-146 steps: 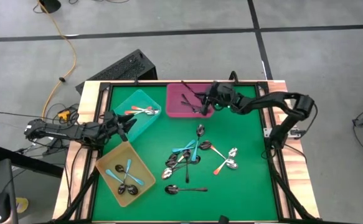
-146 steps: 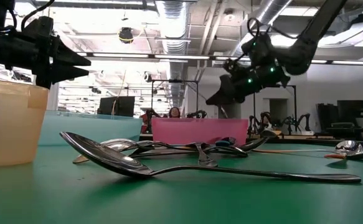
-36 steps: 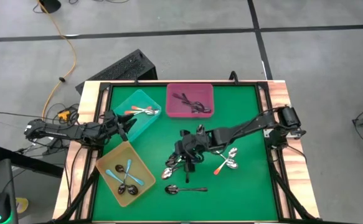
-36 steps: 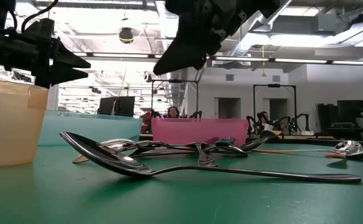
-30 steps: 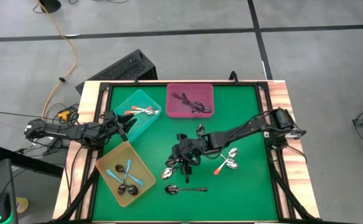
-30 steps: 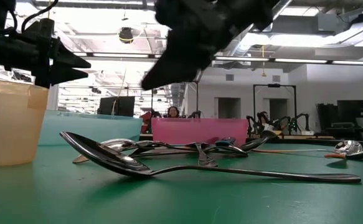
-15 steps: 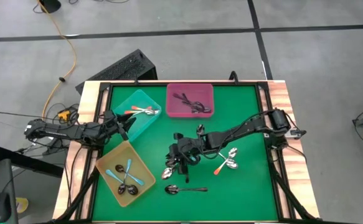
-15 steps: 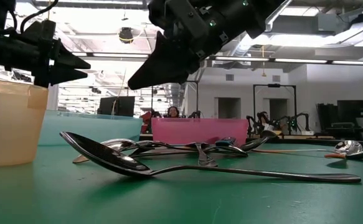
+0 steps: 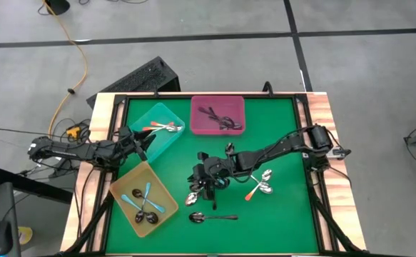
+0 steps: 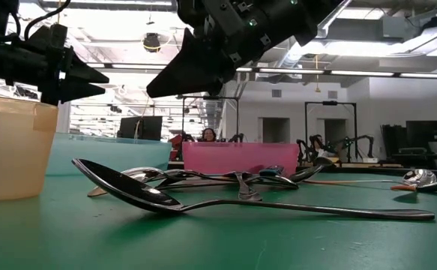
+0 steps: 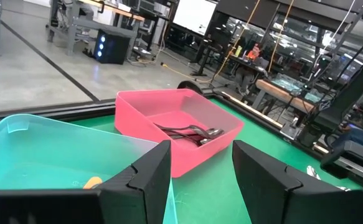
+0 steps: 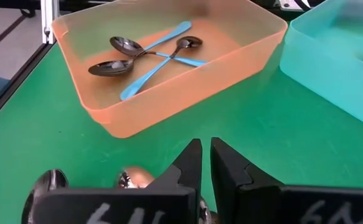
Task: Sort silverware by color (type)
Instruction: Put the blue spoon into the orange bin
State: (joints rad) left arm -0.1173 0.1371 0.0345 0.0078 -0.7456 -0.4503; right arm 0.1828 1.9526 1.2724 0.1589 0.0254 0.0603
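Observation:
Loose spoons lie in a heap (image 9: 215, 182) mid-table, with an orange-handled spoon (image 9: 253, 191) to its right and a dark spoon (image 9: 211, 216) nearer. My right gripper (image 9: 200, 177) hovers shut above the heap's left end, holding nothing; its wrist view shows the narrow finger gap (image 12: 206, 158) over two shiny bowls (image 12: 134, 178). In the low view it is a dark wedge (image 10: 158, 88) well above the spoons. My left gripper (image 9: 145, 145) waits open at the teal tray (image 9: 158, 128), its fingers (image 11: 147, 177) partly apart.
The yellow tray (image 9: 125, 184) near left holds blue-handled spoons (image 12: 156, 53). The teal tray holds orange-handled ones (image 9: 166, 127). The pink tray (image 9: 218, 100) at the far edge holds dark spoons (image 11: 187, 132). Green mat lies bare at the near right (image 9: 279, 221).
My right gripper has moved over the spoon heap toward the table's near edge and slightly toward the left edge, staying above the spoons. Nothing on the table has shifted.

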